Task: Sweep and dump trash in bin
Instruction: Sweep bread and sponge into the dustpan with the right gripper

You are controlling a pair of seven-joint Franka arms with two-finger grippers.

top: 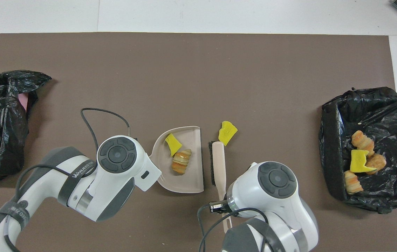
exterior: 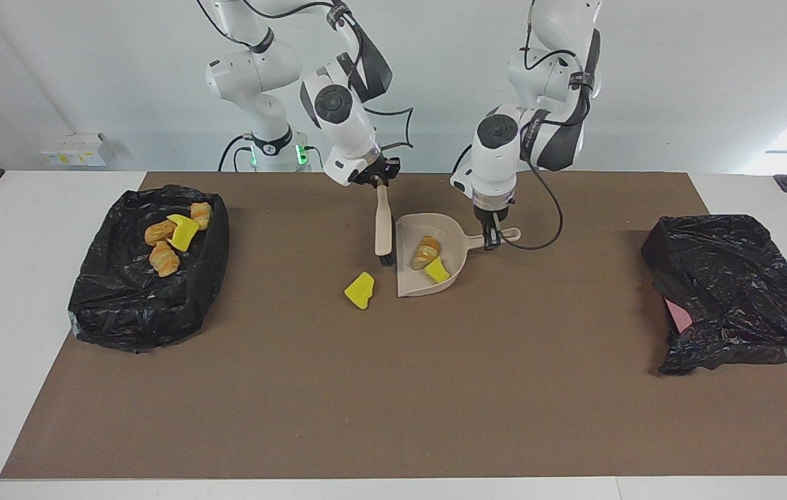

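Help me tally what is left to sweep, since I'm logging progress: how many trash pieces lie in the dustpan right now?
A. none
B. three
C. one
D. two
D: the dustpan holds one yellow sponge chunk and one bread piece; another yellow chunk lies on the mat beside it.
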